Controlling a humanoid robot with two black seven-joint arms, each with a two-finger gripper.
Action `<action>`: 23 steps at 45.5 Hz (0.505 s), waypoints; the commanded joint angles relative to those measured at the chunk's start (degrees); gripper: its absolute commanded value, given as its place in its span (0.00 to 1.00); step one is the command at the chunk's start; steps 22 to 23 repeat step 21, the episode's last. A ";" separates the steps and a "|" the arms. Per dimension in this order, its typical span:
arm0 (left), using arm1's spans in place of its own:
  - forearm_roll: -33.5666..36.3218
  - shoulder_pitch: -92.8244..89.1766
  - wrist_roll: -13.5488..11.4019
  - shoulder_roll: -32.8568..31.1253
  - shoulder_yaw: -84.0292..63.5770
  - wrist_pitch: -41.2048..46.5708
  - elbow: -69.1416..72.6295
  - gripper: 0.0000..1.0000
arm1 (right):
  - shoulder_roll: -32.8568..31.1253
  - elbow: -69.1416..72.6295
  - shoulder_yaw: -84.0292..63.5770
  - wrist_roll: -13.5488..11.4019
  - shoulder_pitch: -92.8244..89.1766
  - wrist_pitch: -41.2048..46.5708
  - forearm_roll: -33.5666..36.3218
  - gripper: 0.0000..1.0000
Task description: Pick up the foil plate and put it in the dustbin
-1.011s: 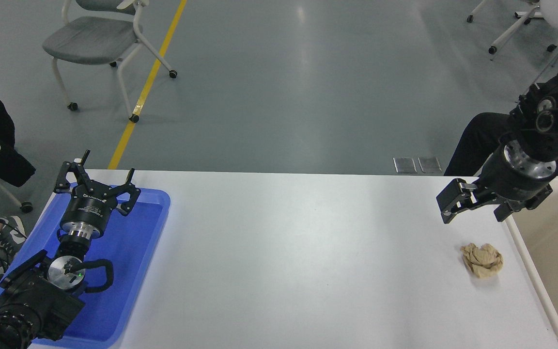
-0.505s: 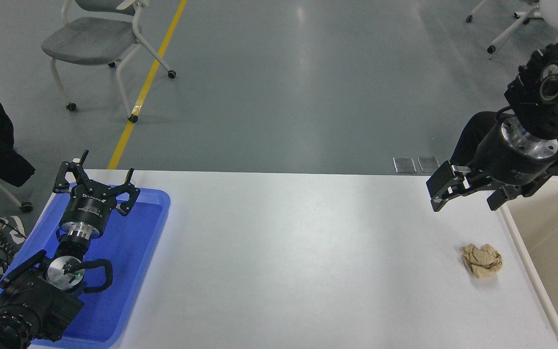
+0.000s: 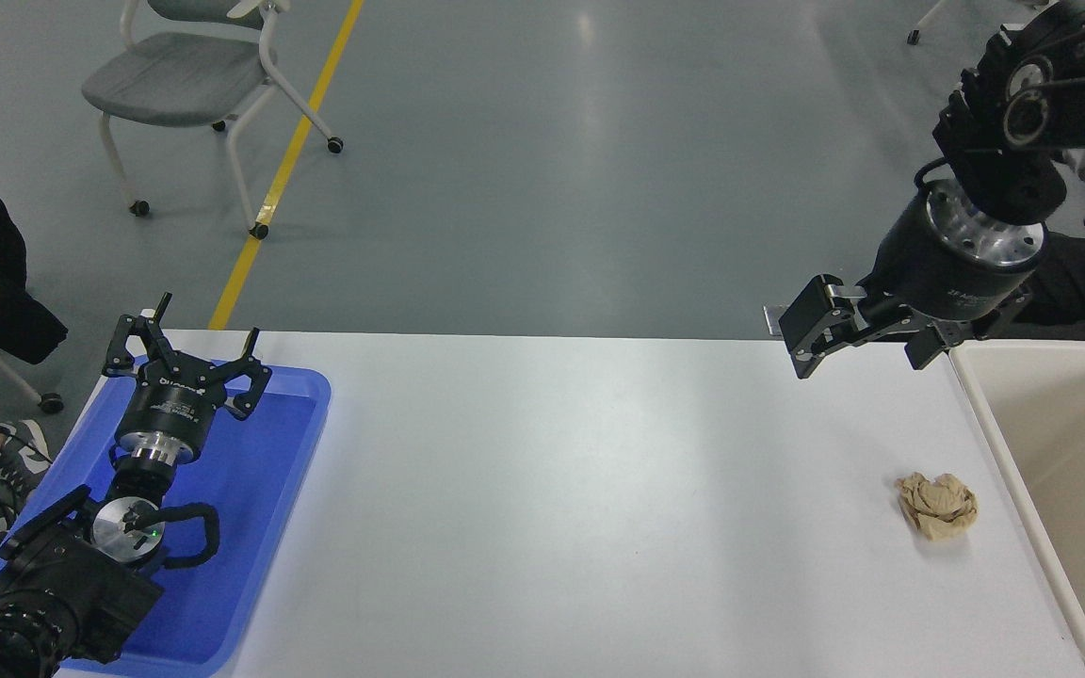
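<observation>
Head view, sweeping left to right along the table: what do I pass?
Blue tray with the parked left gripper over it → bare white table → right gripper, jaws open → crumpled brown paper wad → dustbin. No foil plate visible.

The white table (image 3: 552,490) is smooth with a soft sheen. On it, a rough, crumpled brown paper wad (image 3: 937,505) lies left of the dustbin (image 3: 1060,471), smooth cream plastic. At the table's left end, the blue tray (image 3: 251,527) is glossy plastic
</observation>
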 commanded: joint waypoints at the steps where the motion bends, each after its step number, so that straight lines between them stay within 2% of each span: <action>1: 0.00 0.00 0.01 0.00 0.00 0.00 -0.06 1.00 | 0.23 0.58 -0.66 -0.09 1.14 0.07 0.33 1.00; 23: 0.00 0.00 0.01 0.00 0.00 0.00 -0.06 1.00 | -0.13 0.84 -0.75 0.00 1.14 0.07 0.33 1.00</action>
